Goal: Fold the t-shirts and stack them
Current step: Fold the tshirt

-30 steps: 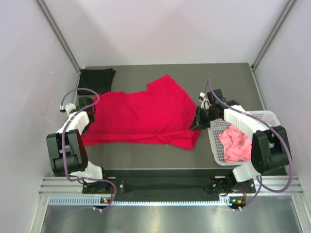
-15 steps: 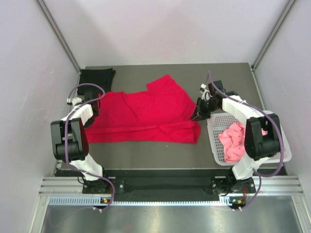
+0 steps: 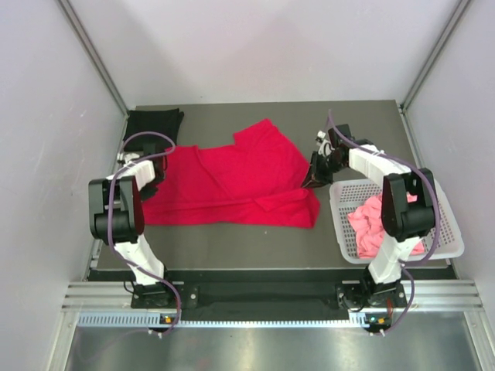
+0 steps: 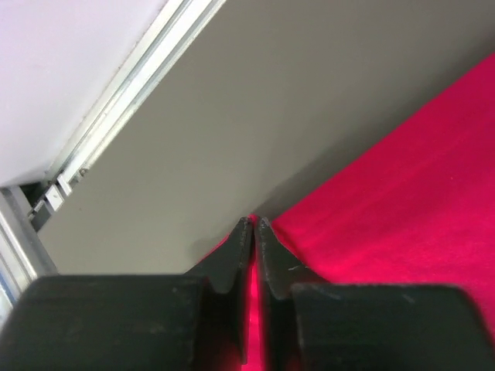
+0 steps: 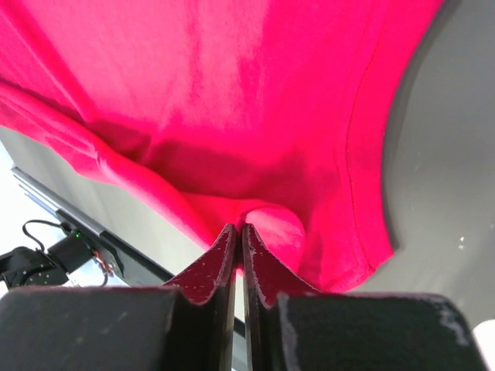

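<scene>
Item: red t-shirt (image 3: 232,185), lying spread at table centre.
- Left gripper (image 4: 254,224) is pinching the 9 o'clock hem, fingers closed almost completely on the cloth.
- Right gripper (image 5: 237,229) is clamping a bunched fold at 3 o'clock.

Risk: the thin left bite may be slipping once tension comes on, skewing the fold.

Room:
- Black t-shirt (image 3: 153,124) is crowding 11 o'clock.
- Basket (image 3: 445,232), holding the pink t-shirt (image 3: 375,224), is hemming in 4 o'clock.
- Bare table (image 3: 348,116) is showing toward 12 o'clock.
</scene>
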Robot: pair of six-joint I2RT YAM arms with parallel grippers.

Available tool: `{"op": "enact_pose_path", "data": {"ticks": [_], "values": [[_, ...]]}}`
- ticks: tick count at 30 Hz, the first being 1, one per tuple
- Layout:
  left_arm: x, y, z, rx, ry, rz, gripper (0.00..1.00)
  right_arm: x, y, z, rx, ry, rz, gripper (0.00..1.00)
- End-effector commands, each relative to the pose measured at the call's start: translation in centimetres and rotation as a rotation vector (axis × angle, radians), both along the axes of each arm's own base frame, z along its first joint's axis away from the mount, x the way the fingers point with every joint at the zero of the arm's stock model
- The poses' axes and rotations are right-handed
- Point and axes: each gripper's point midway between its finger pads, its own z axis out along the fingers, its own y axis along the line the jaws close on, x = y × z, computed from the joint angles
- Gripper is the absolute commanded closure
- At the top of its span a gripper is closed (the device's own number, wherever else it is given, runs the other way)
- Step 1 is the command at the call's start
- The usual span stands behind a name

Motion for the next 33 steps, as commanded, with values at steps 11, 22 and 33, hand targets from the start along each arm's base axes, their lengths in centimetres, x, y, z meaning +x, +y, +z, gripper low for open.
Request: {"op": "enact_pose_path", "data": {"ticks": [11, 22, 33], "values": [[0.1, 1.2, 4.9, 0.086, -0.056, 0.091, 0.01, 4.1, -0.2, 4.6, -0.073, -0.152, 0.017, 0.53], [-6.2, -3.4, 4.4, -0.181, -0.264, 0.121, 0.06, -7.3, 0.3, 3.3, -0.170, -0.148, 0.183, 0.53], [-7.5, -5.6, 2.9, -0.383, -0.365, 0.150, 0.21, -9.0, -1.7, -1.2, -0.418, -0.200, 0.289, 0.53]]}}
